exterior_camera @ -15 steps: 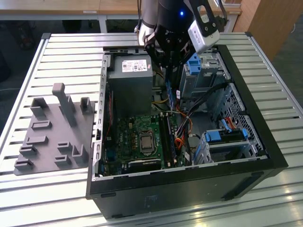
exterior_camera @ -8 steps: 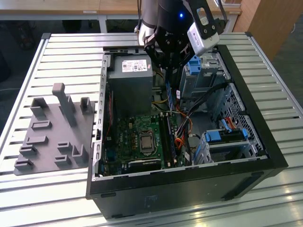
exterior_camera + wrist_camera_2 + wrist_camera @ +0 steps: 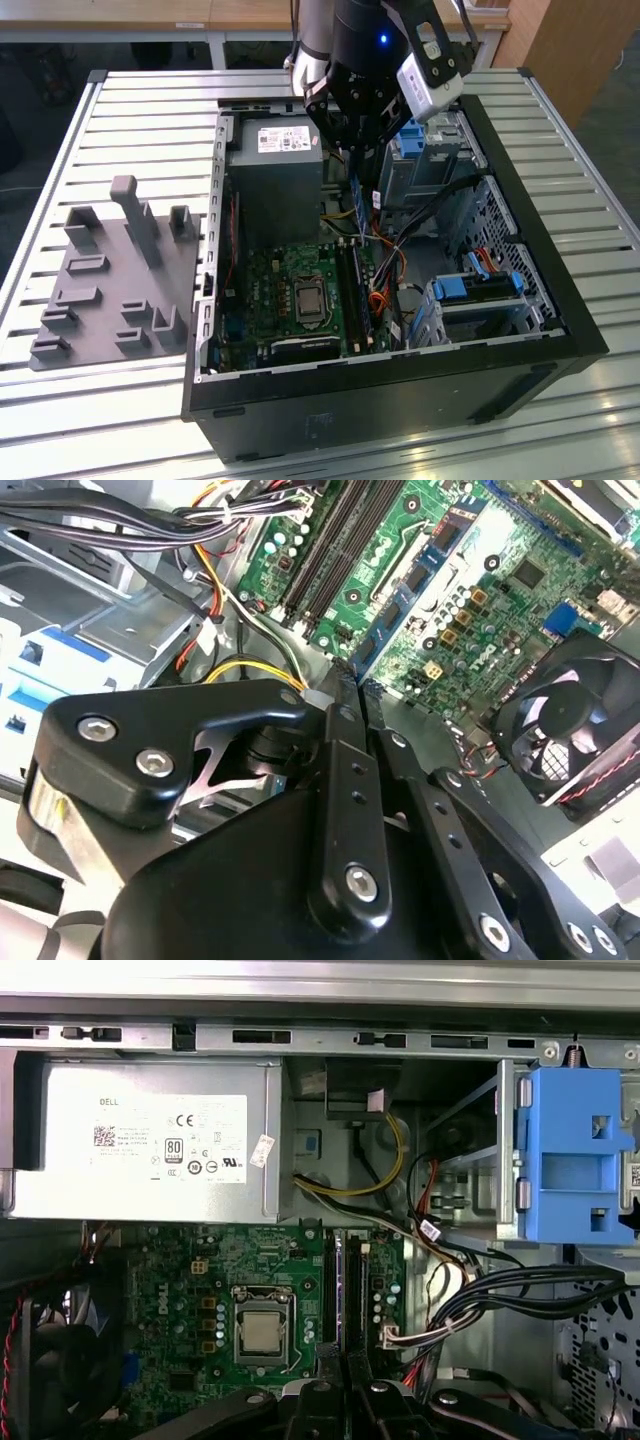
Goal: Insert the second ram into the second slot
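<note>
**A:** So, where is the stick at this moment?

**B:** It is in the gripper [image 3: 345, 688]. The fingers are pressed together on the second ram [image 3: 400, 610], which juts out past the tips over the motherboard [image 3: 480, 590]. In the exterior view it hangs inside the case [image 3: 400, 375], close to the power supply [image 3: 275, 170]. It sits above the board and is not yet seated.

**A:** And the target?

**B:** That is the memory slots [image 3: 350, 1290], dark parallel channels beside the processor socket [image 3: 262, 1332]. In the first wrist view the fingers line up almost along them. I cannot tell from these pictures which channel counts as the second.

**A:** What makes the insertion go well, then?

**B:** In my judgement, alignment matters before force. The stick's long edge should run parallel to the channel and stand square to the board, centred between the end latches. A tilted stick would likely catch on one end and bind. The pressure should be straight down and even, because the board is thin and will flex.

**A:** Any hazards nearby?

**B:** The black cable bundle [image 3: 500, 1290] and the coloured wires [image 3: 425, 1260] lie just beside the slots. A descent that drifts sideways could snag them.
</note>
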